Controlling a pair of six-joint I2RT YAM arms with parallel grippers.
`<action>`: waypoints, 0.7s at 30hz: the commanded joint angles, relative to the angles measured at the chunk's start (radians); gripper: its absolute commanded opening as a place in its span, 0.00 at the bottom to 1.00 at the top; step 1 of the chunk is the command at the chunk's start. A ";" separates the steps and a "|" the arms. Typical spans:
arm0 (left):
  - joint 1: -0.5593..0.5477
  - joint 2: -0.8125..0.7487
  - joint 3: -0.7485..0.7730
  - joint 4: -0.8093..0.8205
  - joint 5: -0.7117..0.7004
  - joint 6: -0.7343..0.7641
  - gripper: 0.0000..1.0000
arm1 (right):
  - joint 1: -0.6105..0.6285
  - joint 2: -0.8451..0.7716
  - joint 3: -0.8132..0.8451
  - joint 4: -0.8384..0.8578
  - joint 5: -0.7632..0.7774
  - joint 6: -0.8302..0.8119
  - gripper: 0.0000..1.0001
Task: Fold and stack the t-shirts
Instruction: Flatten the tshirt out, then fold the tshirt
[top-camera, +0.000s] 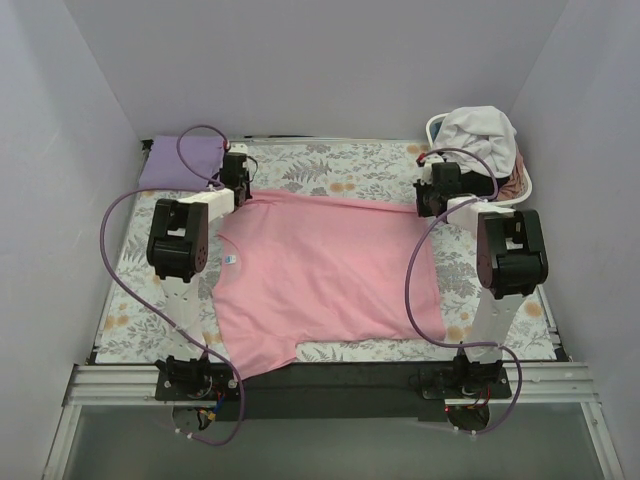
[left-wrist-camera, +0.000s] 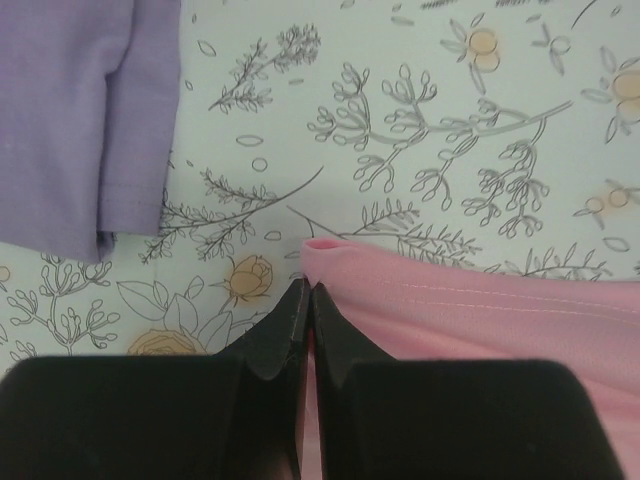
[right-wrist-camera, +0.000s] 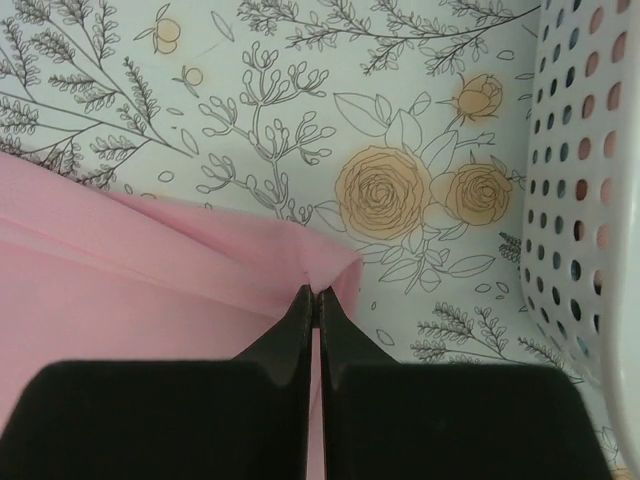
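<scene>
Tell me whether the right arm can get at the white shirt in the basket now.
Probably not yet. The white shirt sits uncovered atop the basket, just beyond the right gripper, but that gripper is shut on a corner of the pink t-shirt and would have to let go.

Plain pale walls (top-camera: 300, 60) enclose a floral-covered table (top-camera: 130, 315), evenly lit.
</scene>
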 joint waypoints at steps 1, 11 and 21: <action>0.011 -0.042 0.051 0.047 0.013 -0.022 0.00 | -0.026 -0.006 0.067 0.084 -0.028 0.003 0.01; 0.011 -0.279 -0.107 0.038 -0.024 -0.066 0.00 | -0.046 -0.133 -0.016 0.081 -0.033 0.039 0.01; 0.011 -0.500 -0.286 -0.075 -0.022 -0.118 0.00 | -0.045 -0.293 -0.218 0.058 -0.011 0.097 0.01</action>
